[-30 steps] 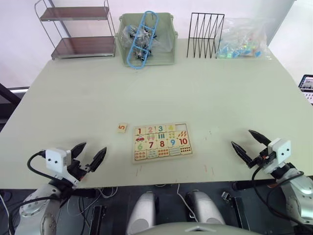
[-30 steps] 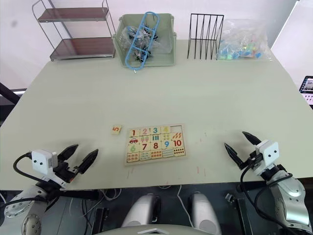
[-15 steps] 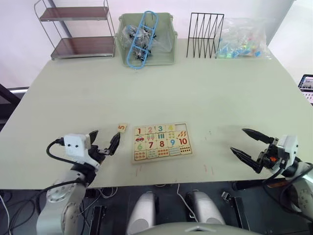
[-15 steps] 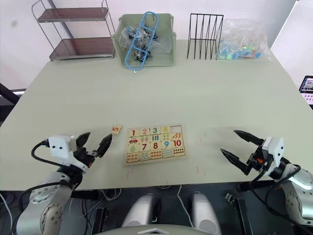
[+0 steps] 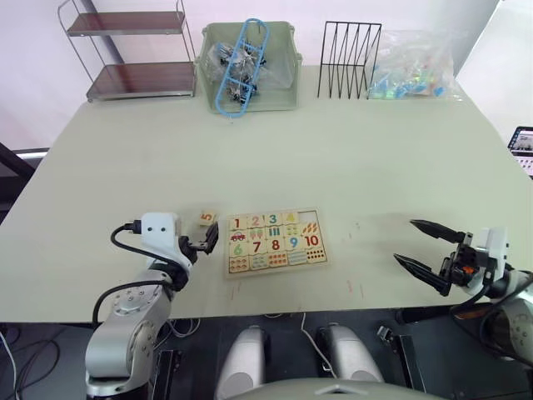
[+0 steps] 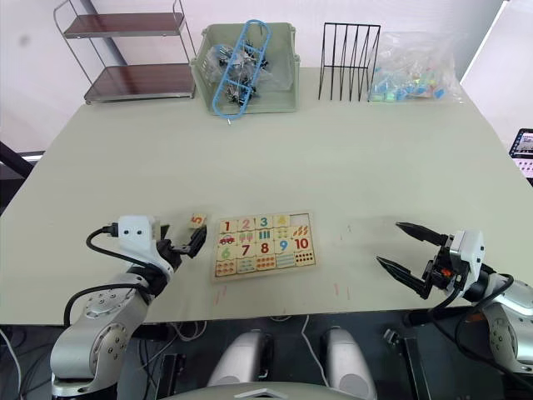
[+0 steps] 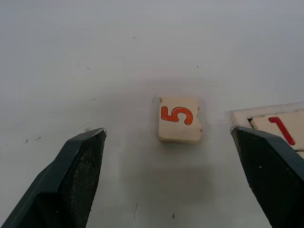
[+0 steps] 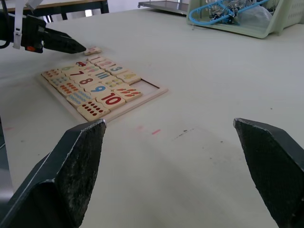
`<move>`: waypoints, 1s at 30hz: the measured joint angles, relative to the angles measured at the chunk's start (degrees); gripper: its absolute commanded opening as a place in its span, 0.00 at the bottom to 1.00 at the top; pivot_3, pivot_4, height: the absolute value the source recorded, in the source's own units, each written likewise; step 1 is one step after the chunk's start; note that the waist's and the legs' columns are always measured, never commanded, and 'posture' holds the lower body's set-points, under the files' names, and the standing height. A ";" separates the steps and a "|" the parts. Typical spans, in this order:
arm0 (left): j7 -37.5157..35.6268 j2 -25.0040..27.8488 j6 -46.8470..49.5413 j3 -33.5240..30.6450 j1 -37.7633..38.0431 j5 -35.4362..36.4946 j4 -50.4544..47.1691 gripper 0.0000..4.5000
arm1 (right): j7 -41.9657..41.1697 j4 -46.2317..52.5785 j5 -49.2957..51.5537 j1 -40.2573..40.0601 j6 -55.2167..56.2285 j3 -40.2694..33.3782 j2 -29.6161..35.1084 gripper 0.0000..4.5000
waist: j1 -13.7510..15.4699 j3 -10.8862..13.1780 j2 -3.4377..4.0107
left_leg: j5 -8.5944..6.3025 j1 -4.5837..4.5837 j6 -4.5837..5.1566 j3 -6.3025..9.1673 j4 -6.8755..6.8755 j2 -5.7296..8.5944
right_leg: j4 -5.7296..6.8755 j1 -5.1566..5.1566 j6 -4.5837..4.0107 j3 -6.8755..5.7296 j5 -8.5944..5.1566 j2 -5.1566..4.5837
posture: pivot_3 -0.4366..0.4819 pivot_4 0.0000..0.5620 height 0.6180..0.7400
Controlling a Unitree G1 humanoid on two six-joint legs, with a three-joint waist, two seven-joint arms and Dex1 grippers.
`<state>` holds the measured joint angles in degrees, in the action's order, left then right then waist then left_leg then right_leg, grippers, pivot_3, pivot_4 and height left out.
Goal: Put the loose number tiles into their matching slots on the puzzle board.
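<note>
The puzzle board (image 5: 275,242) is seen lying flat on the pale surface (image 5: 333,150), near its front edge. Its upper row carries the numerals 1 to 4, and the slot (image 5: 310,217) at the right end of that row is left as bare wood. The rows below are filled with the numerals 6 to 10 and with counting pictures.

One loose tile, the 5 tile (image 7: 179,118), is found on the surface just beside the board's upper left corner, apart from the rim, with its orange numeral facing up.

The left claw (image 5: 200,242) is held low over the surface just short of the 5 tile. In the left wrist view its two black fingers (image 7: 76,175) are spread wide, with the tile lying ahead of and between them, untouched. Nothing is held.

The right claw (image 5: 425,250) is held well to the right of the board, over the surface's front edge. Its fingers (image 8: 71,171) are likewise spread wide, and nothing is gripped between them.

At the far edge of the surface a green bin (image 5: 248,67) with a blue object, a black wire rack (image 5: 350,60), a clear bag (image 5: 412,67) and a small two-tier shelf (image 5: 133,50) are seen.
</note>
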<state>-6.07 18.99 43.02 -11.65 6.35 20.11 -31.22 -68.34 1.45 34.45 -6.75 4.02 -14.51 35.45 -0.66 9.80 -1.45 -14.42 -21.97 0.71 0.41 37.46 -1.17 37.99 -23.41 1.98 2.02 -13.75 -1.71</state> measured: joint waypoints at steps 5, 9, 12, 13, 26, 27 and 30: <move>-0.16 0.78 1.95 0.68 -2.17 -0.86 1.25 0.99 | -0.81 -0.22 0.00 0.73 0.00 -0.02 0.03 1.00 | 0.01 0.00 0.00 | 0.00 0.00 0.00 0.01 0.00 0.00 | 0.00 0.00 0.00 0.00 0.01 0.00 | 0.48 0.27 1.00; -0.49 1.38 3.44 1.24 -4.16 -1.46 2.44 0.99 | -1.46 -0.26 0.00 0.95 -0.06 -0.02 0.28 1.00 | 0.02 0.00 0.00 | 0.00 0.00 0.00 0.01 0.00 0.00 | 0.00 0.00 0.00 0.00 0.01 -0.01 | 0.48 0.27 1.00; -0.44 1.37 4.24 1.36 -4.93 -1.76 2.62 0.99 | -1.70 -0.26 0.01 0.98 -0.13 -0.02 0.34 1.00 | 0.03 0.00 0.00 | 0.00 0.00 0.00 0.01 0.00 -0.01 | 0.00 0.00 0.01 0.00 0.01 -0.02 | 0.48 0.27 1.00; -0.10 1.43 5.69 1.87 -6.42 -2.18 3.02 0.99 | -2.48 -0.22 0.12 1.01 -0.47 -0.02 0.71 1.00 | 0.09 0.00 0.00 | 0.00 0.00 0.00 0.01 0.00 0.00 | 0.00 0.01 0.01 0.00 0.01 -0.03 | 0.48 0.27 1.00; 0.90 1.01 12.69 3.13 -11.02 -3.72 2.81 0.99 | -7.70 -0.31 0.76 3.78 -1.41 0.01 2.97 1.00 | 0.21 -0.02 0.03 | 0.00 0.04 0.00 0.09 0.00 0.06 | 0.00 0.09 0.02 -0.05 0.01 -0.07 | 0.48 0.27 1.00; 1.10 0.90 13.05 3.14 -11.13 -3.78 2.64 0.99 | -7.72 -0.33 0.75 3.83 -1.41 0.01 2.97 1.00 | 0.24 -0.02 0.03 | 0.00 0.04 0.00 0.09 0.00 0.07 | 0.00 0.09 0.02 -0.05 0.01 -0.07 | 0.48 0.27 1.00; 1.39 0.62 13.95 3.07 -11.39 -3.90 2.35 0.99 | -7.74 -0.45 0.74 3.84 -1.41 0.01 2.97 1.00 | 0.24 -0.02 0.03 | 0.00 0.04 -0.01 0.08 0.00 0.07 | 0.00 0.09 0.02 -0.04 0.01 -0.08 | 0.48 0.27 1.00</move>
<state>-4.68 19.61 56.97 -8.58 -5.04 16.21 -28.87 -76.08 1.00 35.18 -2.91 2.62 -14.50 38.42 -0.43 9.78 -1.42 -14.41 -21.93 0.70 0.49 37.47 -1.10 37.99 -23.32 2.00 1.98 -13.74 -1.79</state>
